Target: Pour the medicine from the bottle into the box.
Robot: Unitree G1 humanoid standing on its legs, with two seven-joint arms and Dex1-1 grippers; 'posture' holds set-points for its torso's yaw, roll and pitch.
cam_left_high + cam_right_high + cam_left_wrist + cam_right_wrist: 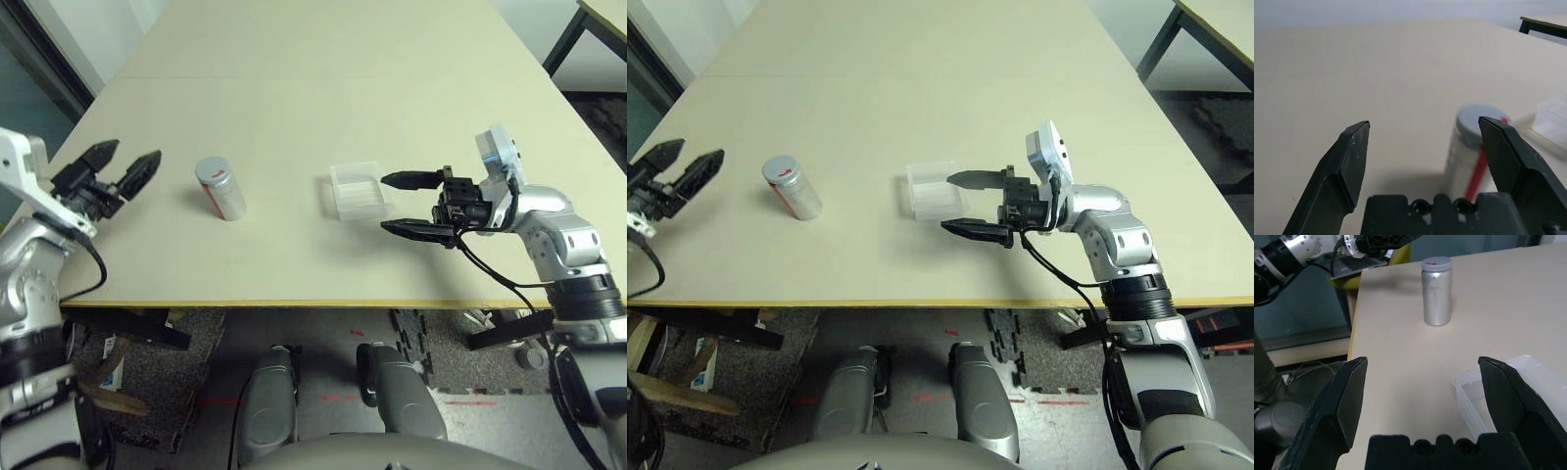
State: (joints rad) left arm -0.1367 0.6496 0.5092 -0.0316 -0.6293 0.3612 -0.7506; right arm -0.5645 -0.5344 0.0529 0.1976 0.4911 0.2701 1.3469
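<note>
Here the small silvery-grey cylindrical bottle (pixel 220 188) stands upright, capped, left of the clear square plastic box (pixel 359 191); both the left gripper (pixel 110 169) and the right gripper (pixel 413 204) gape empty, so the left should close squarely around its middle.

Bottle (pixel 221 189): silvery-grey metallic body, grey cap, red mark on the label. Box (pixel 359 191): clear, translucent whitish plastic, ridged bottom. Table (pixel 294 88): plain pale beige top. Left gripper (pixel 111 172) and right gripper (pixel 415 204): black fingers; forearms silver.
</note>
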